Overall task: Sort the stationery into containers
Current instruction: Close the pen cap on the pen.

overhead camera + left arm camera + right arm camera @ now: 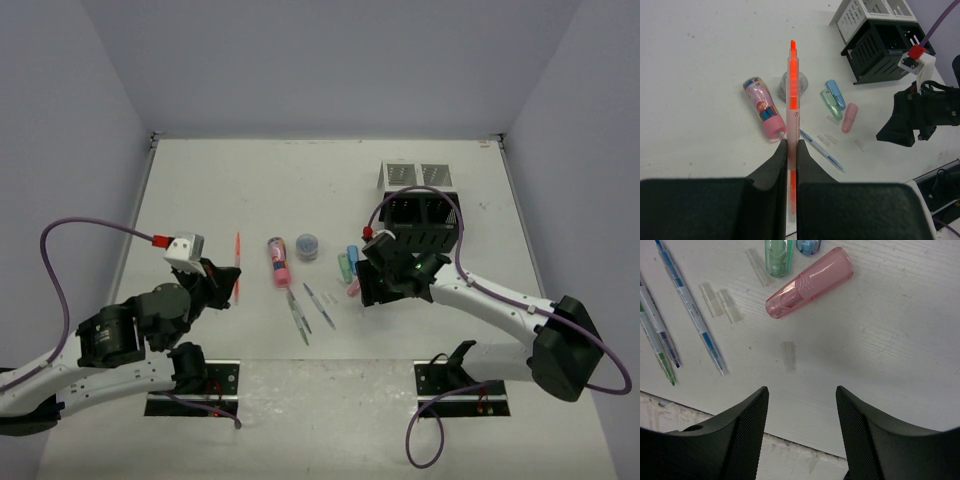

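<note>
Jaws of the left gripper [792,146] were pressed closed on the orange pen [792,100], holding it near its middle so that one half pointed forward, away from the arm. From the pictures I could tell that the pen was lifted, not touching the worktop [220,180]. Jaws of the right gripper [800,395] stood apart with nothing between them, low over the worktop; one clear clip [788,355] lay just ahead of them and the pink marker [810,282] a little further on.

In my judgement the task was only at its start. The black container [420,222] and the white container [415,175] behind it stood at the far right, and I saw no item in either, though the inside of the black one was dark. Almost everything lay loose in the middle of the worktop: the green marker [830,102] and the blue marker [836,94] side by side near the pink one, the fat pink tube [764,107], the round pot [307,246] beside it, the blue pen [690,305] and two more thin pens [657,340] next to it, and some other clips [720,302]. The orange pen was well apart from both containers, so its carrying was not done either.
</note>
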Tool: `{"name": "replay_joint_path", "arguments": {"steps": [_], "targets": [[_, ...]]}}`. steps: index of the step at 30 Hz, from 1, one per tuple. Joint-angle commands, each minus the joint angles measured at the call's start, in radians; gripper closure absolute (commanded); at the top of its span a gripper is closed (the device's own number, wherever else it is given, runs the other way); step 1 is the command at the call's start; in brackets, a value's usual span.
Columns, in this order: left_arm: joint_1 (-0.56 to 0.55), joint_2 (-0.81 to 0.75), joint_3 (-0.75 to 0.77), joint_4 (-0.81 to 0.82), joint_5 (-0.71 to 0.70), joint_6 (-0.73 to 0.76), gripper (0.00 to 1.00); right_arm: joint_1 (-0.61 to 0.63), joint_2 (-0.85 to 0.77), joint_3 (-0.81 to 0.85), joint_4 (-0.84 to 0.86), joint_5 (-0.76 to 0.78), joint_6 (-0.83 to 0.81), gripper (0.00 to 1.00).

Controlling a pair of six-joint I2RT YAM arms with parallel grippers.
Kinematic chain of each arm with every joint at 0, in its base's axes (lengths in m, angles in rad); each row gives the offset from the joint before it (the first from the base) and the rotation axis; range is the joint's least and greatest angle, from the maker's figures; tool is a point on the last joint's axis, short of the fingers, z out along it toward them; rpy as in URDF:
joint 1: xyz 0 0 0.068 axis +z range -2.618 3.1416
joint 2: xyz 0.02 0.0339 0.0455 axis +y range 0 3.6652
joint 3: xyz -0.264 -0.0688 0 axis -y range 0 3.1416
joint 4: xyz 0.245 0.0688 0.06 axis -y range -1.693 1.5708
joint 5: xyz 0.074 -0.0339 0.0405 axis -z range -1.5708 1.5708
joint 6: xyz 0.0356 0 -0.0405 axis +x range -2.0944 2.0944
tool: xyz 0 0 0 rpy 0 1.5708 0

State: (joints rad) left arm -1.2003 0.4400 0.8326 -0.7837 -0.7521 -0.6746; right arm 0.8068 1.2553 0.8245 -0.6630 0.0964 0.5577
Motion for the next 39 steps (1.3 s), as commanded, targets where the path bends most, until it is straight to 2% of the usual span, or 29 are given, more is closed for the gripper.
{"name": "replay_joint_path", "arguments": {"steps": [1, 6, 11, 14, 18, 25, 29, 36, 39], "targets": [[-0.004, -0.012, -0.003, 0.052, 0.011, 0.041, 1.00, 0.014, -0.017, 0.054, 0.025, 0.059, 0.015, 0.41], [-0.004, 0.003, 0.002, 0.044, 0.003, 0.038, 1.00, 0.014, -0.022, 0.073, 0.033, 0.048, -0.007, 0.41], [-0.002, -0.010, 0.008, 0.021, -0.019, 0.018, 1.00, 0.014, 0.040, 0.125, 0.038, 0.063, -0.045, 0.45], [-0.005, 0.000, 0.007, 0.018, -0.006, 0.012, 1.00, 0.016, 0.092, 0.181, 0.041, 0.055, -0.112, 0.54], [-0.004, 0.035, 0.005, 0.030, -0.007, 0.029, 1.00, 0.017, 0.171, 0.244, 0.037, 0.056, -0.181, 0.55], [-0.004, 0.071, -0.007, 0.047, 0.023, 0.041, 1.00, 0.020, 0.308, 0.318, 0.036, -0.001, -0.211, 0.55], [-0.004, 0.060, -0.007, 0.046, 0.021, 0.040, 1.00, 0.029, 0.411, 0.375, 0.015, -0.004, -0.221, 0.63], [-0.004, 0.026, -0.010, 0.049, 0.016, 0.035, 1.00, 0.033, 0.467, 0.412, 0.040, -0.007, -0.236, 0.63], [-0.005, 0.034, -0.010, 0.045, 0.014, 0.030, 1.00, 0.034, 0.503, 0.444, 0.032, -0.008, -0.246, 0.66]]}}
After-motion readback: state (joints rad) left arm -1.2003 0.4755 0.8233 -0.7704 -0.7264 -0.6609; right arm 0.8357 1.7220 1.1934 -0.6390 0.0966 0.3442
